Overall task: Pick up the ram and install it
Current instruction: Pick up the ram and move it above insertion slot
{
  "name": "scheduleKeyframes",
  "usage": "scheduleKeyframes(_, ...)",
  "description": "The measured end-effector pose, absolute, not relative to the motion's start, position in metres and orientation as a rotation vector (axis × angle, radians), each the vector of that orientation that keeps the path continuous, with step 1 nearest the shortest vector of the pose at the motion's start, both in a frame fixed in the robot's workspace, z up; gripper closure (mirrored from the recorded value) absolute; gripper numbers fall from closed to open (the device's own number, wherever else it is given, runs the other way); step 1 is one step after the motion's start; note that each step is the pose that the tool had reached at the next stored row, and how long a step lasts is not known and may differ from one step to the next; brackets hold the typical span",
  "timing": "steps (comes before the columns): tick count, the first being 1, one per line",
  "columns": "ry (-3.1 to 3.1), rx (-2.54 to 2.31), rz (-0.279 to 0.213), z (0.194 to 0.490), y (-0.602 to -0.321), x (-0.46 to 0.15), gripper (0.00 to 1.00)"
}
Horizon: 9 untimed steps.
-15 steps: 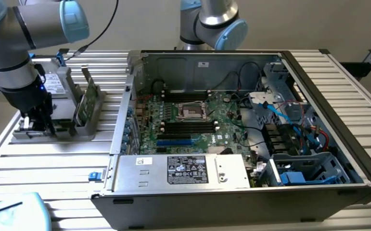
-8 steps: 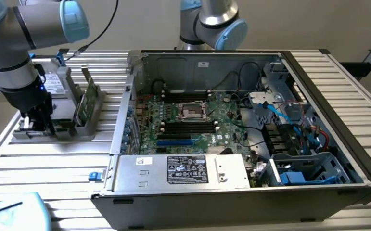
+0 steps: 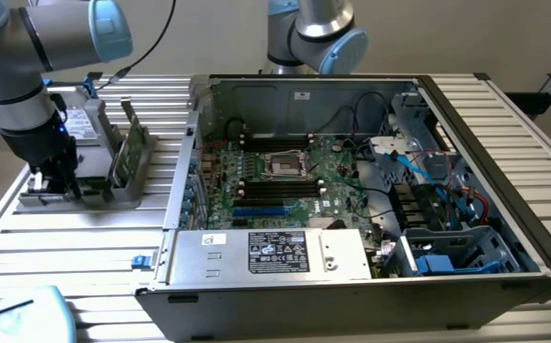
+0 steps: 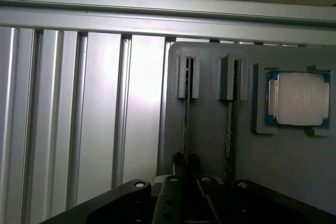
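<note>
Two ram sticks stand on edge in a grey holder (image 3: pixel 113 193) on the slatted table, at the exterior view's left. In the wrist view they show edge-on as thin strips, one ram (image 4: pixel 187 114) in line with my gripper (image 4: pixel 186 162) and a second ram (image 4: pixel 231 124) beside it. In the exterior view the ram (image 3: pixel 134 139) sits low at the holder's near edge, and my gripper (image 3: pixel 51 187) is down low at the holder's end. The open computer case (image 3: pixel 504 214) holds the motherboard with black memory slots (image 3: pixel 277 145).
A processor chip (image 4: pixel 296 98) lies in a recess of the holder beside the sticks. A grey boxy drive (image 3: pixel 84 121) stands behind the arm. The case wall (image 3: pixel 181 179) rises just right of the holder. A second robot arm (image 3: pixel 314 36) stands behind the case.
</note>
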<state>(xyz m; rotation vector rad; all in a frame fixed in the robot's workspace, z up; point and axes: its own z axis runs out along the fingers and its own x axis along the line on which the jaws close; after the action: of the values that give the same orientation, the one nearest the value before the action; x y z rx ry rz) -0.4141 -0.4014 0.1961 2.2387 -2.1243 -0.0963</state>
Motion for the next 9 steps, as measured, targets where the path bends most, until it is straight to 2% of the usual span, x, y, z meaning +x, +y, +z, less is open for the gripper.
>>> scheduleKeyframes(9, -2.122, 2.237, -0.1, 0.2012, -0.4014, -0.4142, 0.86)
